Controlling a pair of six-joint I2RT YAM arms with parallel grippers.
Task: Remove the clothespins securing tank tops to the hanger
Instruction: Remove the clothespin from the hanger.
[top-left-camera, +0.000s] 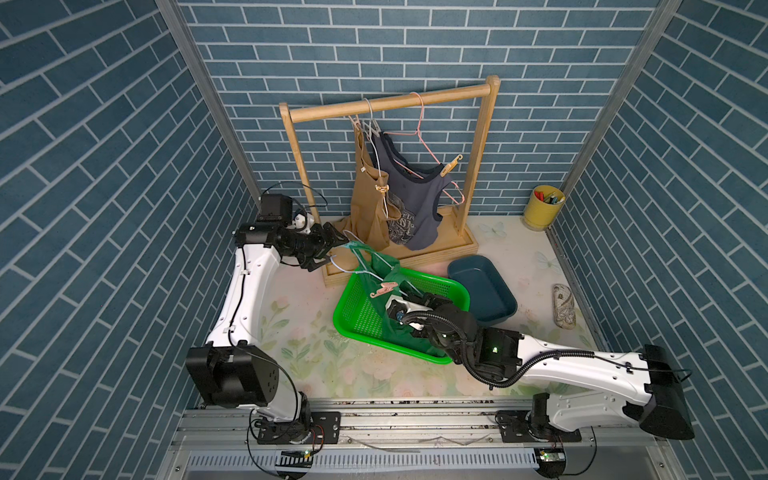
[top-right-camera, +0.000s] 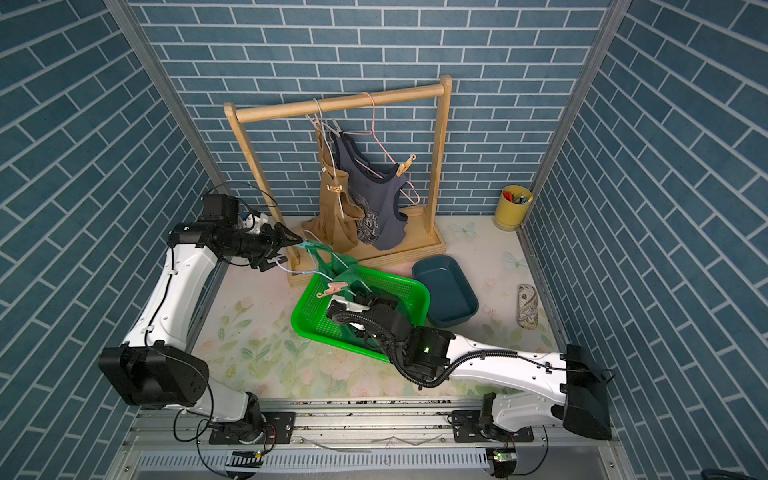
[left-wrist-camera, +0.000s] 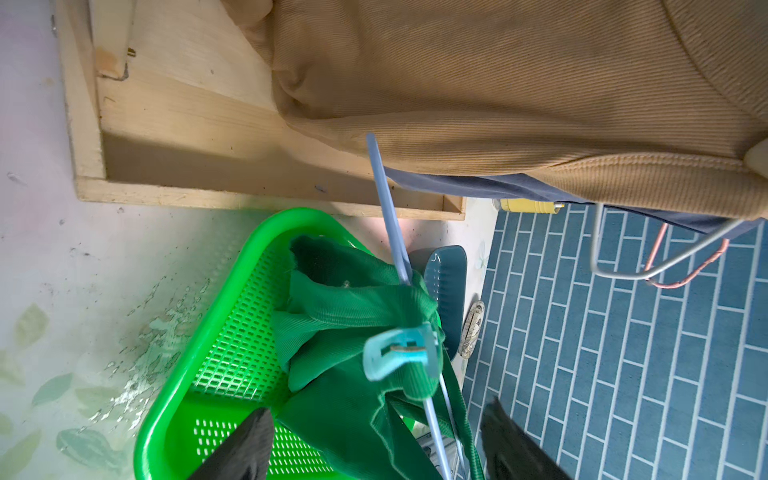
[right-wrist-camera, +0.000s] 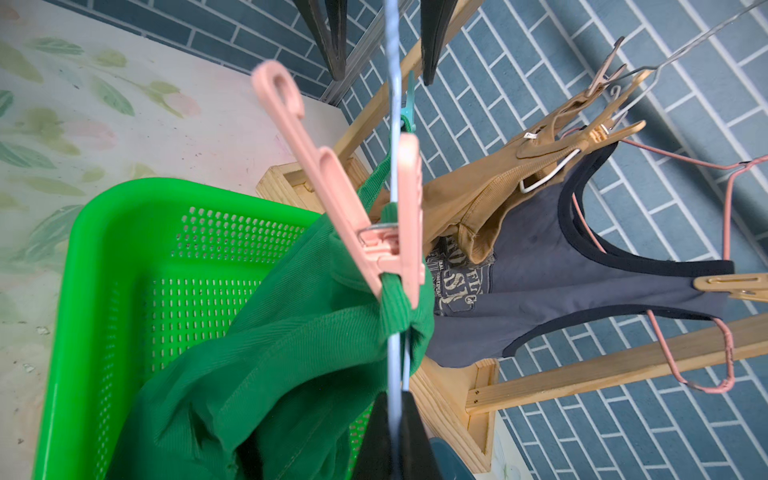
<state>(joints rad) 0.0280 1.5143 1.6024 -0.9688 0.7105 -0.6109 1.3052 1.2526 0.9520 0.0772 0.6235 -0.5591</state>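
Observation:
A green tank top (right-wrist-camera: 291, 353) hangs on a pale blue wire hanger (left-wrist-camera: 384, 199) over the green basket. My right gripper (right-wrist-camera: 397, 399) is shut on the hanger's wire. A pink clothespin (right-wrist-camera: 353, 208) clips one strap and shows in both top views (top-left-camera: 384, 288). A pale teal clothespin (left-wrist-camera: 401, 353) clips the other strap. My left gripper (left-wrist-camera: 380, 407) is open, its fingertips (left-wrist-camera: 259, 419) either side of the hanger wire and just short of that pin (top-left-camera: 348, 246). On the wooden rack (top-left-camera: 395, 104) hang a tan tank top (top-left-camera: 365, 195) and a grey-blue one (top-left-camera: 411, 208), held by tan clothespins (top-left-camera: 381, 189) (top-left-camera: 451, 165).
The green basket (top-left-camera: 361, 307) sits in front of the rack's base (top-left-camera: 415, 257), with a dark teal tray (top-left-camera: 482, 291) beside it. A yellow cup (top-left-camera: 542, 208) stands at the back right corner. A patterned case (top-left-camera: 564, 305) lies by the right wall.

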